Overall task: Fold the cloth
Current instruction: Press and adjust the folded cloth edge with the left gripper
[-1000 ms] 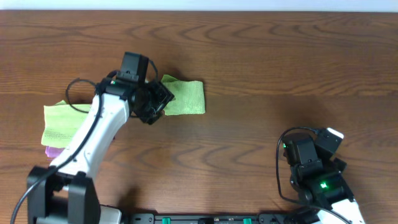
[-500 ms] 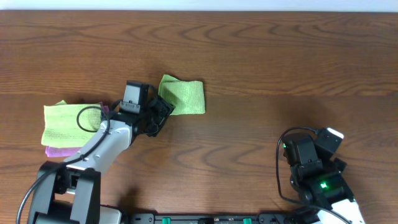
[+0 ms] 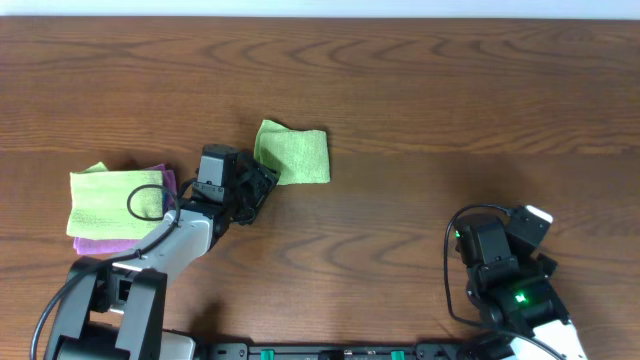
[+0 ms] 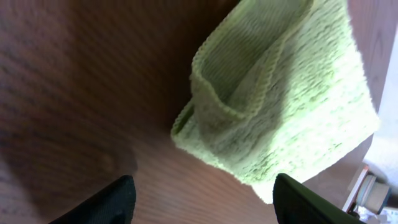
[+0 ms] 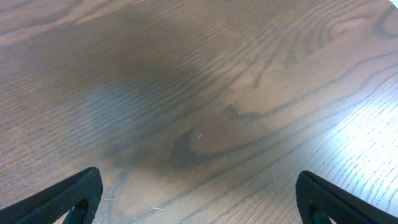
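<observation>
The cloth (image 3: 292, 153), a lime-green ribbed towel, lies folded into a small rectangle on the wooden table (image 3: 430, 110). In the left wrist view the cloth (image 4: 280, 93) fills the upper right, its folded layers showing along one edge. My left gripper (image 3: 260, 186) sits just off the cloth's near-left corner. It is open (image 4: 202, 199), with bare wood between the fingers. My right gripper (image 3: 487, 243) rests at the near right, far from the cloth. It stands wide open (image 5: 199, 193) over bare table.
A paler yellow-green cloth square (image 3: 110, 198) lies at the left on top of a purple-pink cloth (image 3: 98, 243). The left arm's cable loops over that stack. The table's near edge holds the arm bases.
My left gripper has come down, off the cloth's left edge, with its jaws widening. The cloth stays folded in place. The right arm has not moved.
</observation>
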